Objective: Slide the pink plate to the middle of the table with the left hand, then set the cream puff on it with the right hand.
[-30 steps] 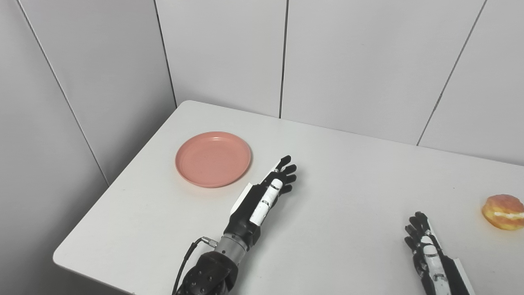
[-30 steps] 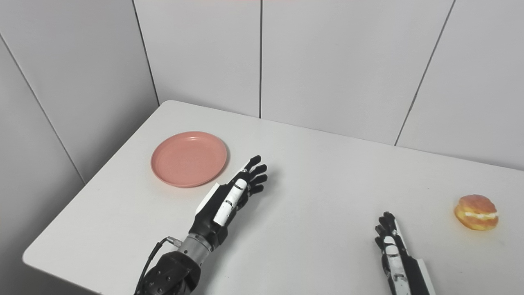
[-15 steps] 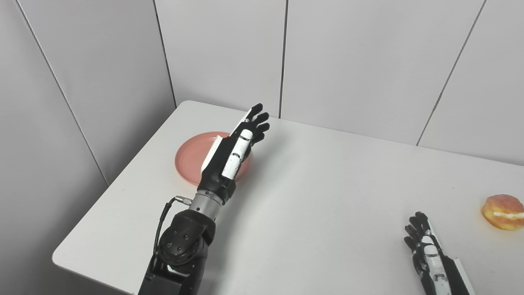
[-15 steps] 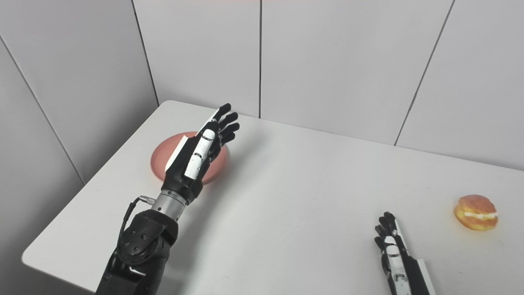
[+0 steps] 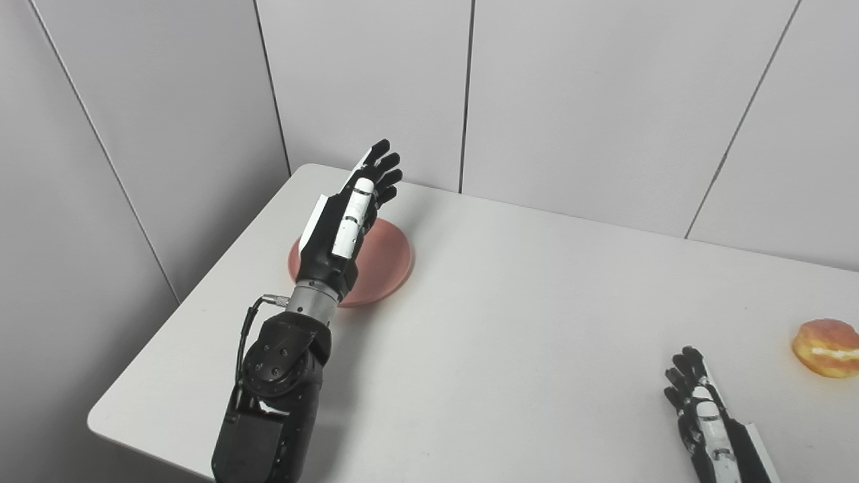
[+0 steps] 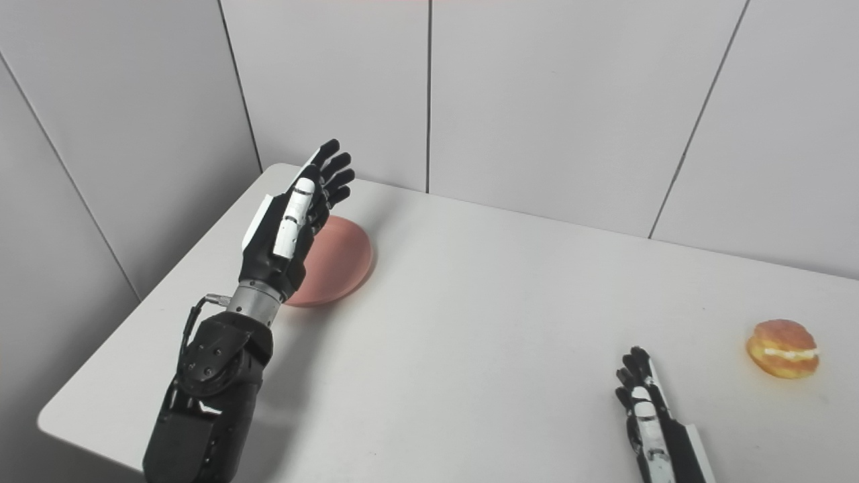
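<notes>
Left hand, fingers spread and empty, above round matte pink plate; right hand flat, empty, near glazed cream puff on smooth white worktop.

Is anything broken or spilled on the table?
No, nothing looks broken or spilled. The pink plate lies flat near the table's left side, the cream puff sits whole at the right, and both hands, left and right, are open and hold nothing.

Likely a lab test bay: bare white table boxed in by plain grey wall panels with seams; no furnishings or signage visible.
</notes>
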Controlling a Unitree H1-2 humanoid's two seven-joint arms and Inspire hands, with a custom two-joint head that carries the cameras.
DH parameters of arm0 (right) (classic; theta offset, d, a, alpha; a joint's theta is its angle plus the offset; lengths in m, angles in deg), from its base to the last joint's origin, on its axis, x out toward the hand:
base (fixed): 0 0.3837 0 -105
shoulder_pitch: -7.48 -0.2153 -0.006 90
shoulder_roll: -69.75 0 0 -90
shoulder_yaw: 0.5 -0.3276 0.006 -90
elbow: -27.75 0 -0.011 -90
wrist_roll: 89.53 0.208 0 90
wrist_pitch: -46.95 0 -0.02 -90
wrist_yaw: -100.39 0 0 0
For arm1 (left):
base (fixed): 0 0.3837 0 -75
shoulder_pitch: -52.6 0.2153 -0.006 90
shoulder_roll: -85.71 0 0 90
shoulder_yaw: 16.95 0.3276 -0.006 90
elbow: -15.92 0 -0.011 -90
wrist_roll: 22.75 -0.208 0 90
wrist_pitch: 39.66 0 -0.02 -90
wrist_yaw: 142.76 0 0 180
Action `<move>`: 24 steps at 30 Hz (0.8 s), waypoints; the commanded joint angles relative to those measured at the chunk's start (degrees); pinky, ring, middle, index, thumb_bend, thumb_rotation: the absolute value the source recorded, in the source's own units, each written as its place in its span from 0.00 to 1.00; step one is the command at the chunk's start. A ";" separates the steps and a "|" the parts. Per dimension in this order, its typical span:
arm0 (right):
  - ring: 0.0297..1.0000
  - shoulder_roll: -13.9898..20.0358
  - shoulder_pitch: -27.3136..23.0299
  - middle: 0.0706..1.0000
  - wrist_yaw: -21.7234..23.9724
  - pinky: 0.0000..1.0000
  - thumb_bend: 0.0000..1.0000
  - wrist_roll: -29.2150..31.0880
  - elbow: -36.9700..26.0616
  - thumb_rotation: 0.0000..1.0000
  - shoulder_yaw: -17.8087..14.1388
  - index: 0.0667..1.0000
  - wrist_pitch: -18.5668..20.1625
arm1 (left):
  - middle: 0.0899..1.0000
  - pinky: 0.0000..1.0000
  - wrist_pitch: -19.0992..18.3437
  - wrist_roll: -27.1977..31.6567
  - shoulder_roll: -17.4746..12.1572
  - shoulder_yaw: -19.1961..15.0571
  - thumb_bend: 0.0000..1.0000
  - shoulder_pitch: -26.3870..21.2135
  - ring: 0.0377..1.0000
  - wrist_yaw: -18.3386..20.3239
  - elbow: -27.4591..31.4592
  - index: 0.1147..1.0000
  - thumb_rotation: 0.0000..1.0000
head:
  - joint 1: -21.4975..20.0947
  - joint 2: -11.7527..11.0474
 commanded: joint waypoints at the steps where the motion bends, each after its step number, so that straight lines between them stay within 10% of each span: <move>1: 1.00 -0.09 -0.58 1.00 0.49 1.00 0.08 0.23 0.14 1.00 0.21 1.00 0.47 | 0.95 0.95 1.26 1.01 -1.91 -0.85 0.44 -2.49 0.93 -0.08 0.27 0.94 1.00 | 0.08 0.00; 24: 1.00 0.02 -0.99 1.00 0.20 1.00 0.05 0.32 0.79 1.00 -0.04 1.00 0.61 | 0.95 0.96 1.58 3.71 -7.15 -6.05 0.42 -5.36 0.95 -1.65 -8.09 0.95 1.00 | 0.23 -0.74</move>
